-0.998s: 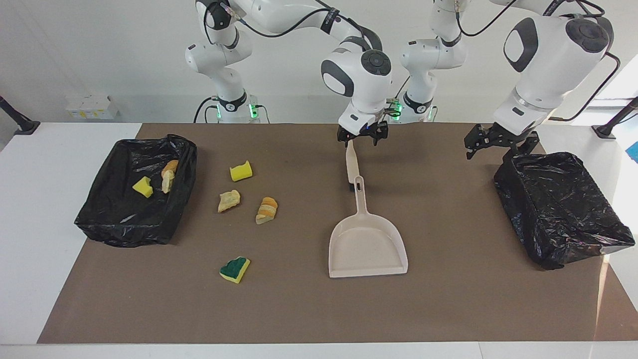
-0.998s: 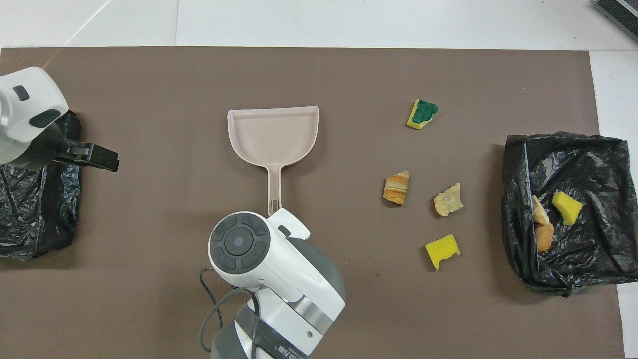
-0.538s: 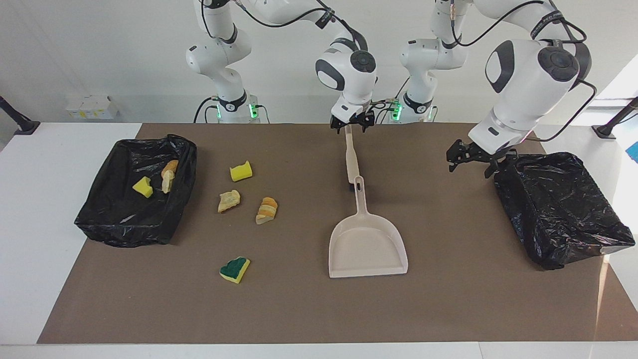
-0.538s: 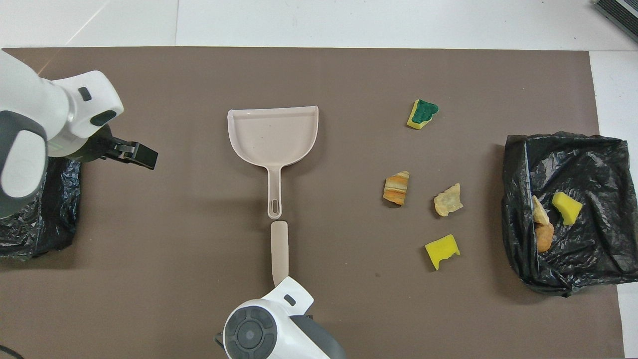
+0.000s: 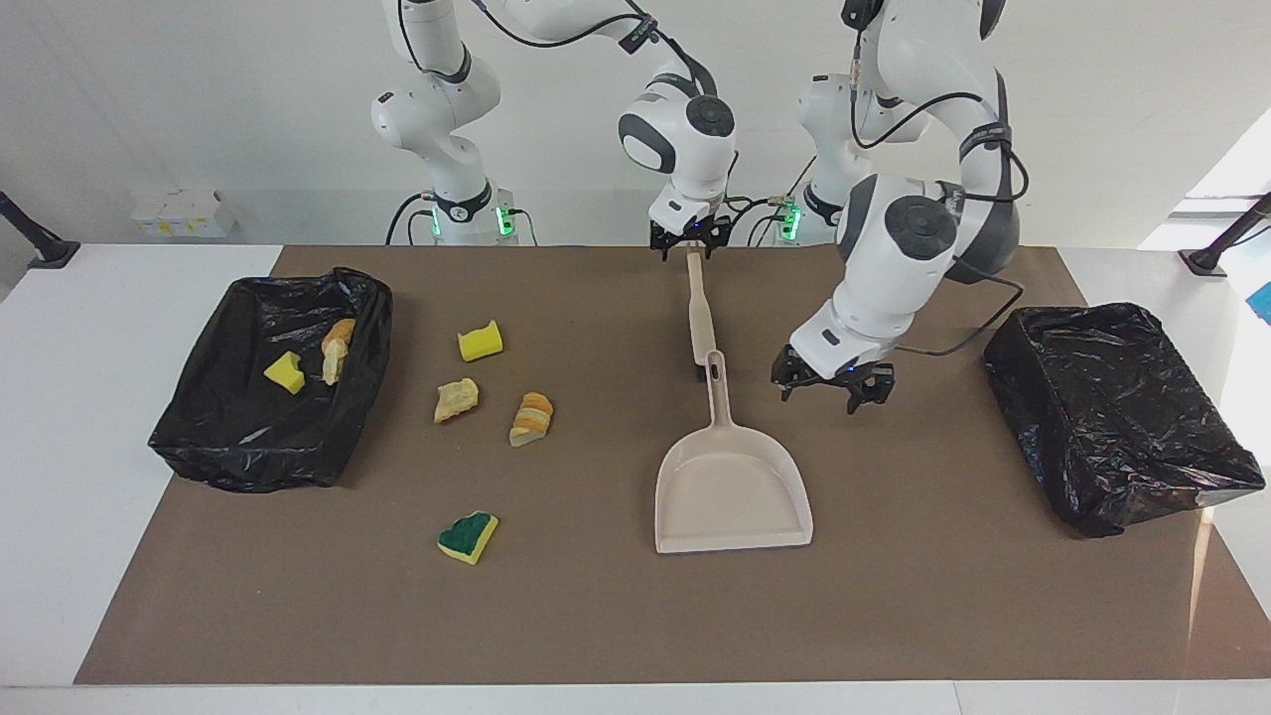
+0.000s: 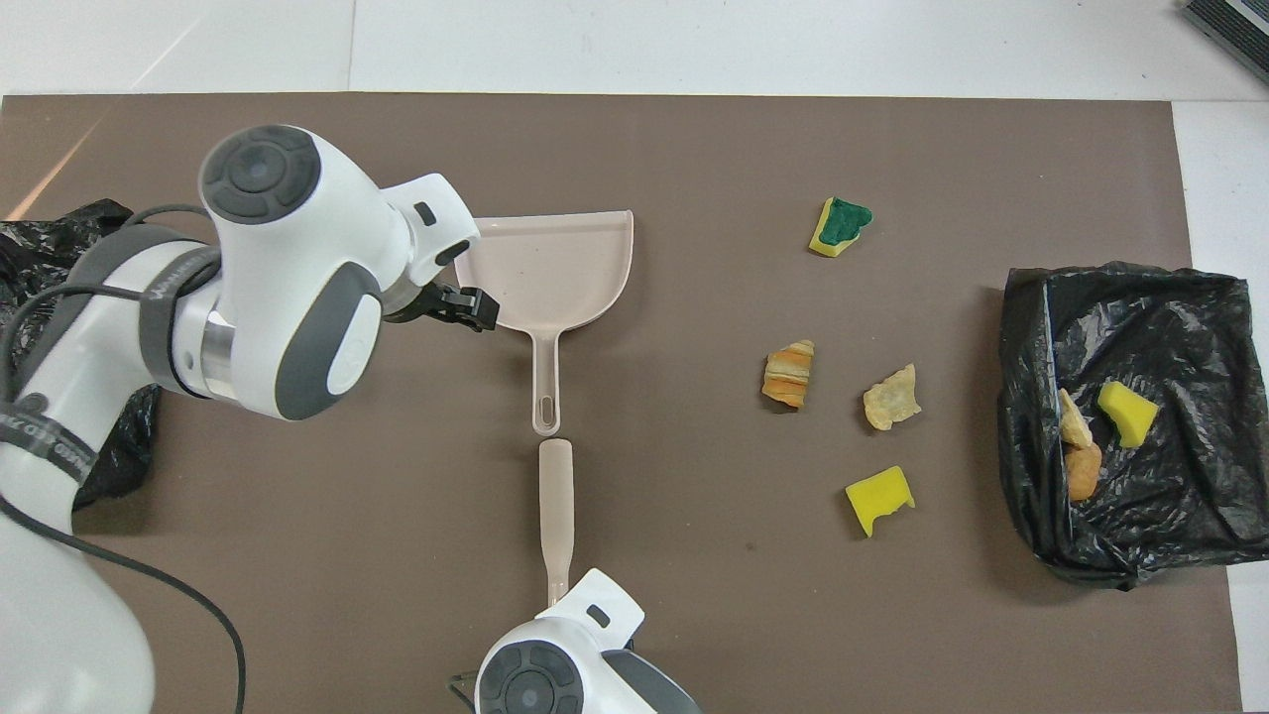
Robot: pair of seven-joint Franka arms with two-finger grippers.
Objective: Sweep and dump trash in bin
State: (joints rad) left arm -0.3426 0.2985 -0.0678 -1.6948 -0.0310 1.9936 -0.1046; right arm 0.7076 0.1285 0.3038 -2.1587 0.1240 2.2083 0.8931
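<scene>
Right end effector [image 5: 691,250] at the brush handle's [image 5: 700,308] tip; grip unclear.
Left end effector [image 5: 832,383], fingers spread, hangs beside the dustpan [image 5: 732,487] handle. Trash lies toward the right arm's end: yellow sponge [image 5: 480,341], two bread pieces [image 5: 456,400], green-and-yellow sponge [image 5: 468,536]; more sits in the bin [image 5: 209,437].

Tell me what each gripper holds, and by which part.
The left gripper holds nothing, open beside the dustpan. The right gripper sits at the brush handle's end nearest the robots; a grip cannot be told.
</scene>
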